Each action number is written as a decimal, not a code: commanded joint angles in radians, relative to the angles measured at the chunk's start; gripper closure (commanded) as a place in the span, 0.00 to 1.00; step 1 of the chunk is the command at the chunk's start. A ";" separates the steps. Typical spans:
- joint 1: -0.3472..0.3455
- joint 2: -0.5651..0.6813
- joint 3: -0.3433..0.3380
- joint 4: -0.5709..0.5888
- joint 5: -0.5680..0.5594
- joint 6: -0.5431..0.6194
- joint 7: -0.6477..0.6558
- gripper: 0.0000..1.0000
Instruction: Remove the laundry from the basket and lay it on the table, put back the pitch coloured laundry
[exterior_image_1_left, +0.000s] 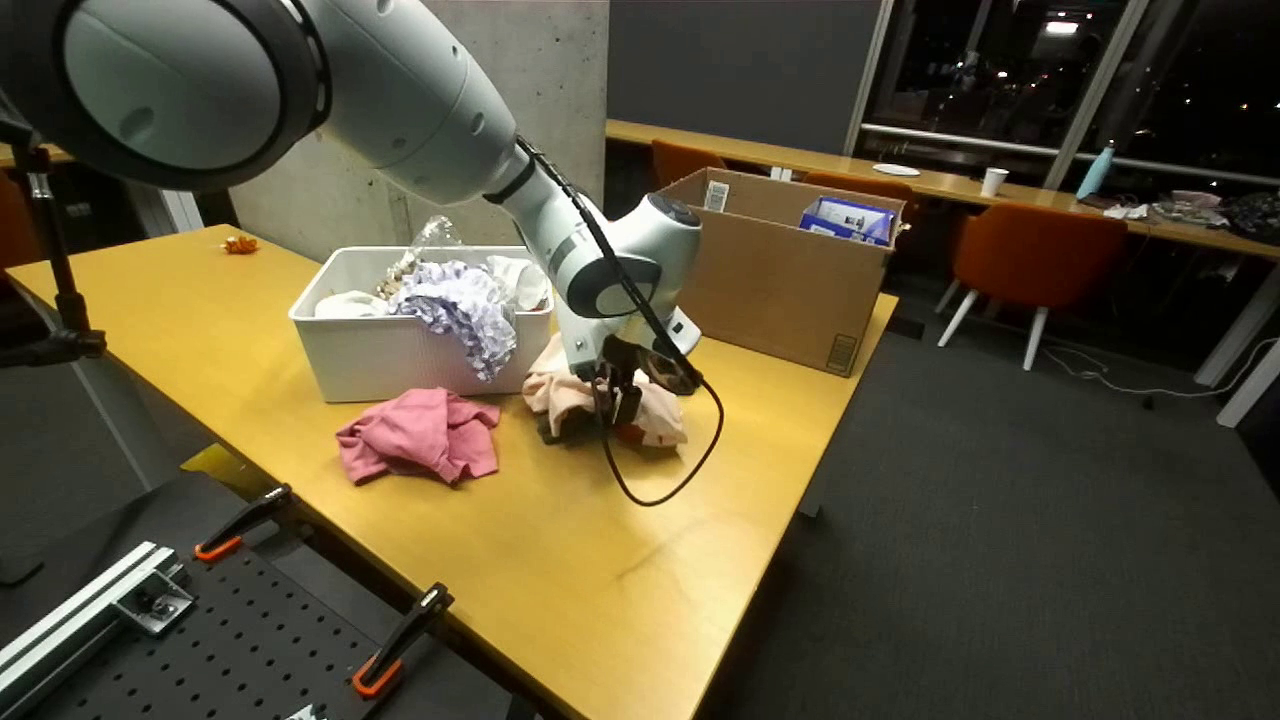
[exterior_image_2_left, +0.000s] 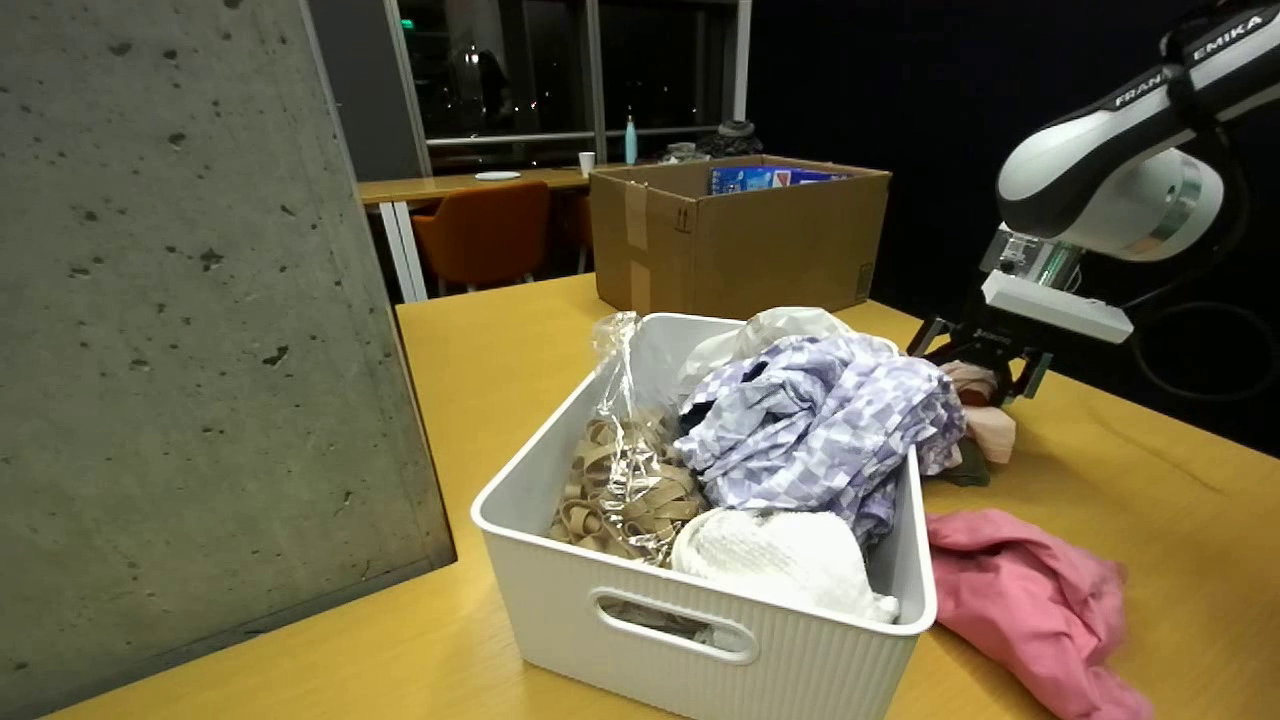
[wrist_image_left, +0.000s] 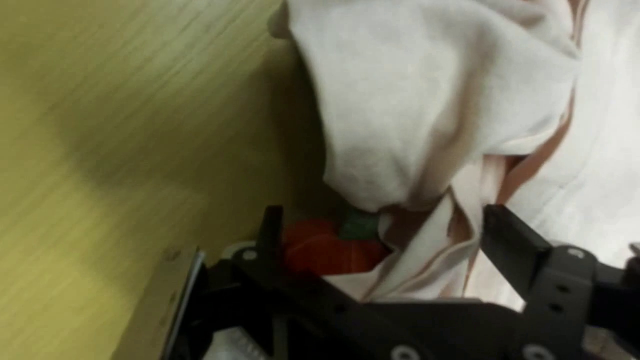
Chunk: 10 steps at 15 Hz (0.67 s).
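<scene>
Wrist view has the gripper (wrist_image_left: 385, 227) across the bottom of the frame, jaws spread wide, with a fold of the peach-cream cloth (wrist_image_left: 420, 100) between them and the rest running up toward the upper right. Also between the jaws, at lower centre, sits a red thing (wrist_image_left: 332, 252) with a green patch (wrist_image_left: 359, 226); what it is, I can't make out. The fingertip on the frame's right overlaps the cloth; whether it touches, I can't tell.

In an exterior view, the light grey basket (exterior_image_2_left: 560, 620) fills the lower middle. A pale purple checked cloth (exterior_image_2_left: 820, 430) drapes over its right rim, a white cloth (exterior_image_2_left: 780, 555) lies at the near end, and a clear bag of tan bands (exterior_image_2_left: 630, 490) sits at left. Beyond, at upper centre, a cardboard box (exterior_image_2_left: 790, 250) holds a blue package (exterior_image_2_left: 745, 180).

On the table (exterior_image_1_left: 640, 600), the peach-cream cloth lies mid-frame, just right of the basket and directly under the gripper. The pink-red cloth (exterior_image_1_left: 420, 435) lies close by.
</scene>
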 joint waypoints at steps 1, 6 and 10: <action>0.032 0.034 -0.021 0.071 -0.042 -0.006 0.054 0.00; 0.022 0.108 -0.014 0.142 -0.055 -0.033 0.059 0.49; 0.024 0.109 -0.015 0.130 -0.058 -0.012 0.062 0.79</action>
